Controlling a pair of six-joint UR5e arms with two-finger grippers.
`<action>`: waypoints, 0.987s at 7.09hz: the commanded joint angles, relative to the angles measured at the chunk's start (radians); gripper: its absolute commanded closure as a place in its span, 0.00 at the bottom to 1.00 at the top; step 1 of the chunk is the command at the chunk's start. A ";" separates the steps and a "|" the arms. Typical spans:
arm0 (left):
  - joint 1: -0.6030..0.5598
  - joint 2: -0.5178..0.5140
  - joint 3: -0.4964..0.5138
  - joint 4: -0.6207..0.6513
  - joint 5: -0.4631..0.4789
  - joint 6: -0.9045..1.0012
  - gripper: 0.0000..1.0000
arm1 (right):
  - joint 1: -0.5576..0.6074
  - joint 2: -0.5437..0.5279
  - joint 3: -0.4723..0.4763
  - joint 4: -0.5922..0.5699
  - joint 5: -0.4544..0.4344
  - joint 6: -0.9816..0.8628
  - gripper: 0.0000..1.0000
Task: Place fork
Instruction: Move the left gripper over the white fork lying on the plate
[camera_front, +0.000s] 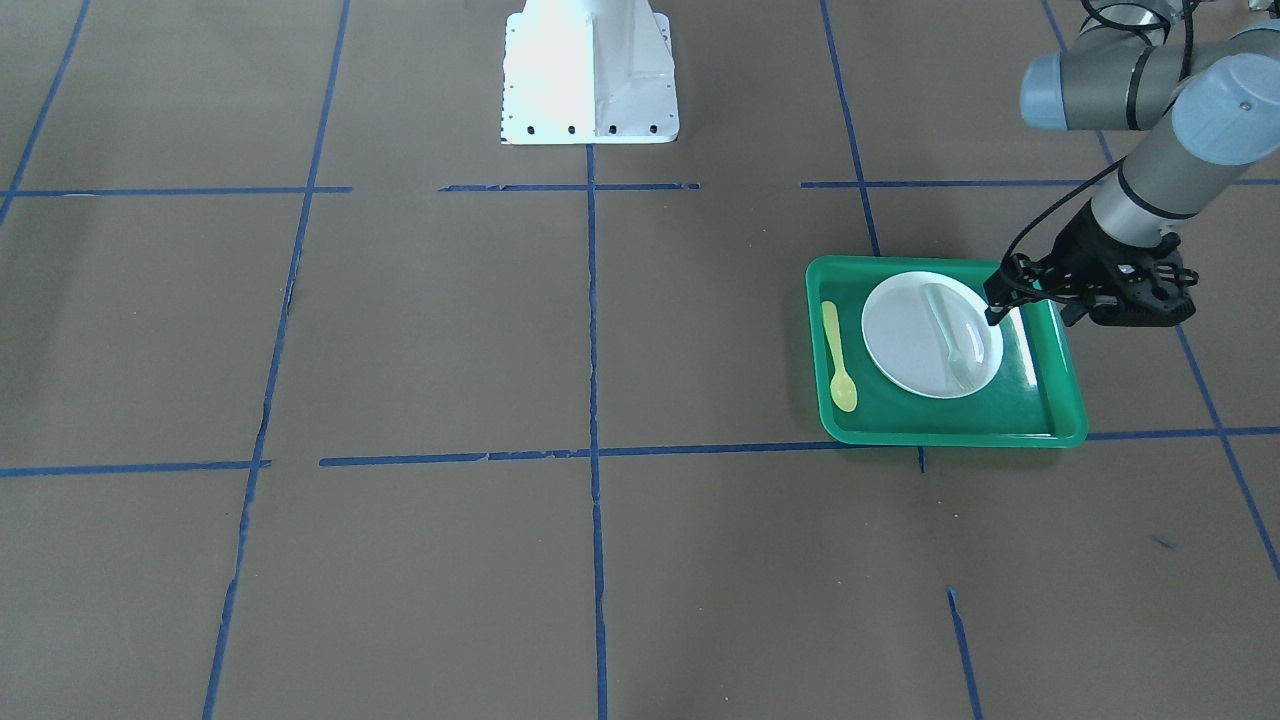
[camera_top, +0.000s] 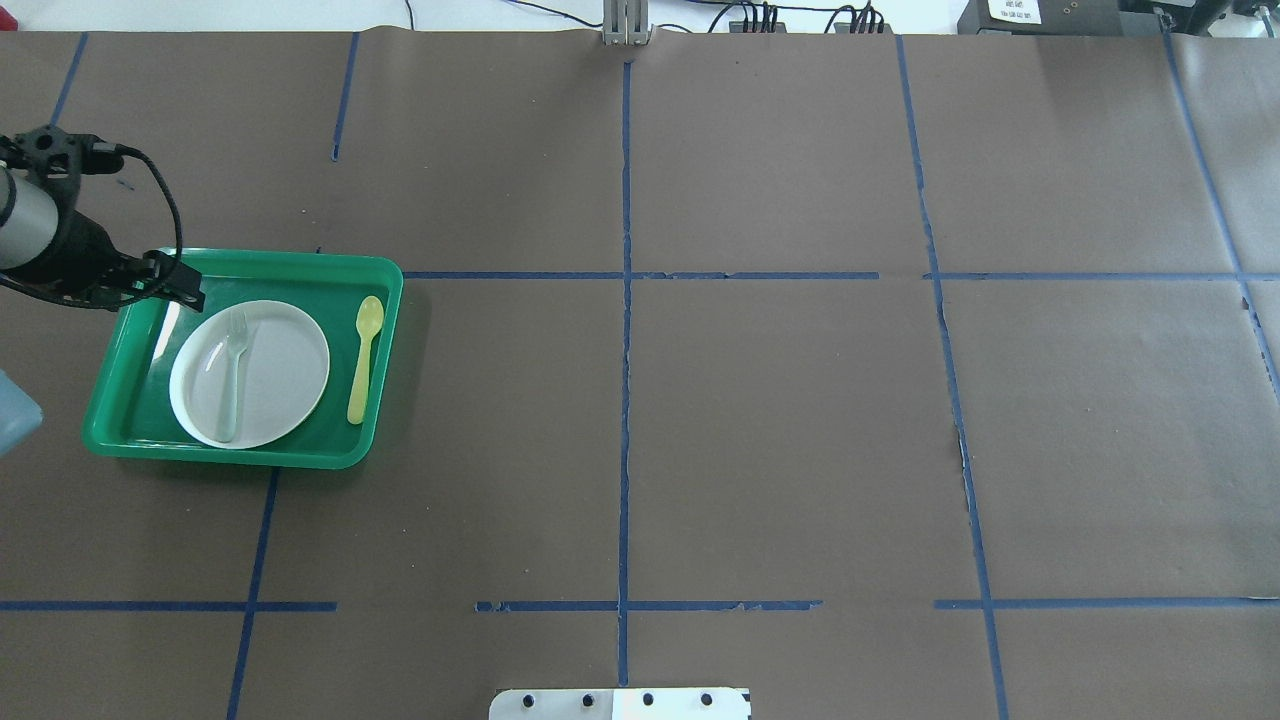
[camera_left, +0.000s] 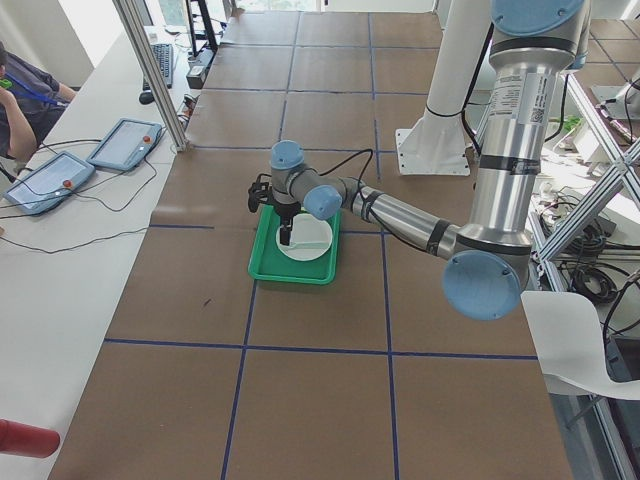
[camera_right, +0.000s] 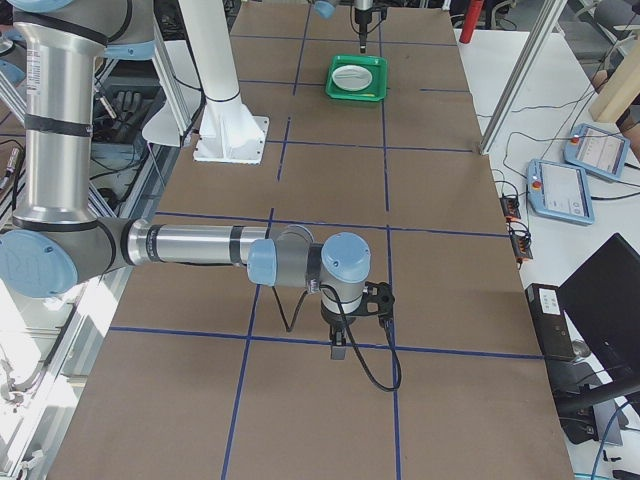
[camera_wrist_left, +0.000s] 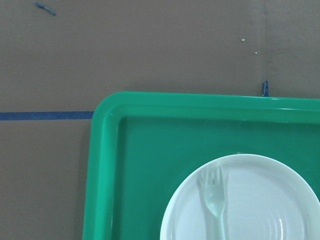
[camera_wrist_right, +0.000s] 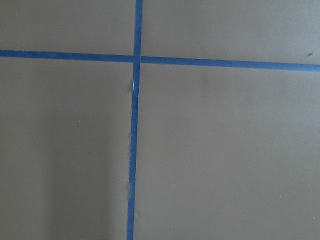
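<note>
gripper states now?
Left gripper: empty; fork lies on plate; open or shut cannot be told.
Right gripper: empty; open or shut cannot be told.

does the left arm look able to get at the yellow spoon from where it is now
Probably yes. The left end effector hovers over one edge of the green tray; the yellow spoon lies uncovered at the tray's other side, past the plate, nothing on top.

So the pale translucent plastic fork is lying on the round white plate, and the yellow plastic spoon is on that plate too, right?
Not quite. The pale translucent plastic fork does lie on the round white plate, but the yellow plastic spoon lies off it, on the floor of the green plastic tray. The overhead exterior view shows this.
</note>
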 joint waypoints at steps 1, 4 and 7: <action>0.115 -0.024 0.019 -0.008 0.091 -0.094 0.00 | 0.000 0.000 0.000 0.000 0.000 0.000 0.00; 0.129 -0.021 0.096 -0.078 0.093 -0.132 0.00 | 0.000 0.000 0.000 0.000 0.000 0.001 0.00; 0.140 -0.021 0.137 -0.103 0.091 -0.133 0.01 | 0.000 0.000 0.000 0.000 0.000 0.000 0.00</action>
